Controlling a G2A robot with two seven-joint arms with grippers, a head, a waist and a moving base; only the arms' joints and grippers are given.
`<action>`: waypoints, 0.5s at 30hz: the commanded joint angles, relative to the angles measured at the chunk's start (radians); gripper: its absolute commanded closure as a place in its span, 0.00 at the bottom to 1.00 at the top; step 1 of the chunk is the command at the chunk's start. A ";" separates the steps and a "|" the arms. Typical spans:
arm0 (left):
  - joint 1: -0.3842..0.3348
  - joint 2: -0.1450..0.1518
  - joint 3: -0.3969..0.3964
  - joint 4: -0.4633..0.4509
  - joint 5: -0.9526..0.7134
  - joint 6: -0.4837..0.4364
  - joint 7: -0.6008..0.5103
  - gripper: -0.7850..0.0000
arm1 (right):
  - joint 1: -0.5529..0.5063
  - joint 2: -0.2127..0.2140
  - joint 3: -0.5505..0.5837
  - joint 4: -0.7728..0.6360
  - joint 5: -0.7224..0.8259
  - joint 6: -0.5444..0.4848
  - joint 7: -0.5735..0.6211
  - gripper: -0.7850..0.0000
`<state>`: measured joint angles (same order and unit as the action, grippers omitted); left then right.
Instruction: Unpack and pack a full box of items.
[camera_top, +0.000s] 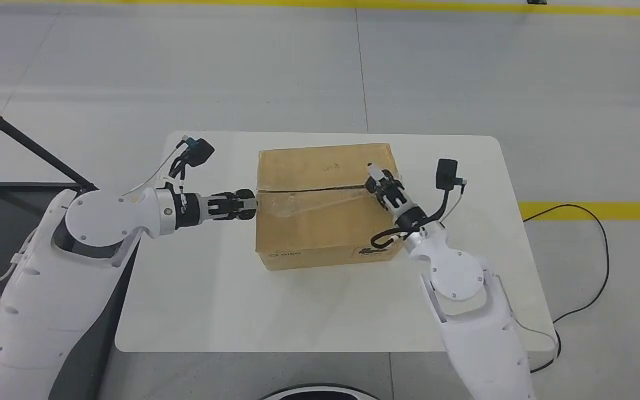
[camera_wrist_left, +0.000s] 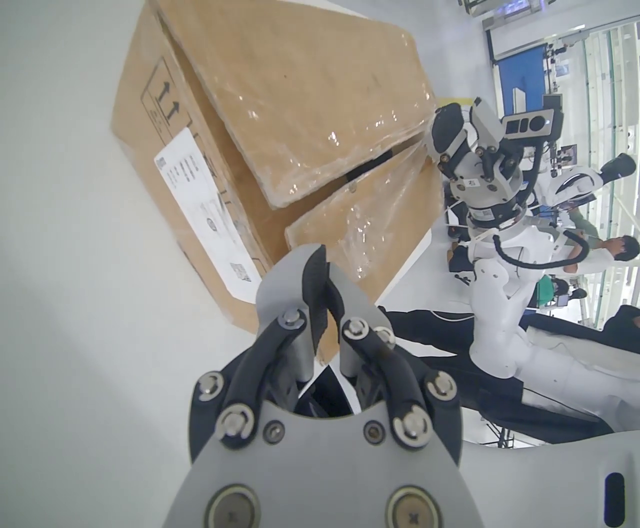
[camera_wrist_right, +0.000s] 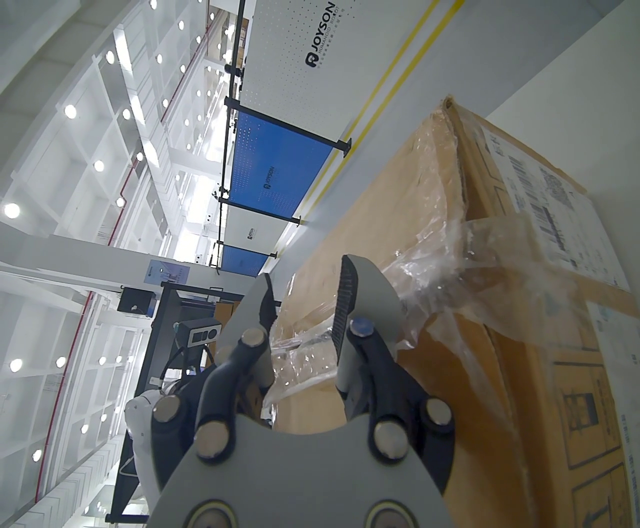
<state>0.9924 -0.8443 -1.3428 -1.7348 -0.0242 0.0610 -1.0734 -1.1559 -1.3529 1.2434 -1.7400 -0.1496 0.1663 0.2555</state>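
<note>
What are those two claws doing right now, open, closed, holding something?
Left gripper: shut, holding nothing, at the side of the box.
Right gripper: open, with loose clear tape lying between its fingers, not clamped.

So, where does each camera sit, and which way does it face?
Top view: above the arms, looking down at table and box; left claw and right claw at opposite box ends.
Left wrist view: on that wrist, facing past its claw to the box and right claw.
Right wrist view: on that wrist, facing past its claw at the box's taped edge.
Shared: all three show the box.
</note>
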 joint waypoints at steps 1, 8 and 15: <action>-0.005 0.000 0.001 0.001 -0.002 -0.002 0.003 1.00 | -0.001 0.000 0.001 -0.003 0.000 -0.002 -0.003 0.00; -0.022 -0.003 0.006 0.013 -0.010 -0.010 0.025 1.00 | -0.007 -0.001 0.005 -0.009 0.002 -0.010 -0.012 0.00; -0.039 -0.005 0.018 0.023 -0.009 -0.013 0.034 1.00 | -0.006 -0.002 0.005 -0.013 0.006 -0.022 -0.014 0.00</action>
<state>0.9546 -0.8493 -1.3261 -1.7128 -0.0336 0.0479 -1.0397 -1.1625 -1.3547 1.2484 -1.7514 -0.1452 0.1470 0.2431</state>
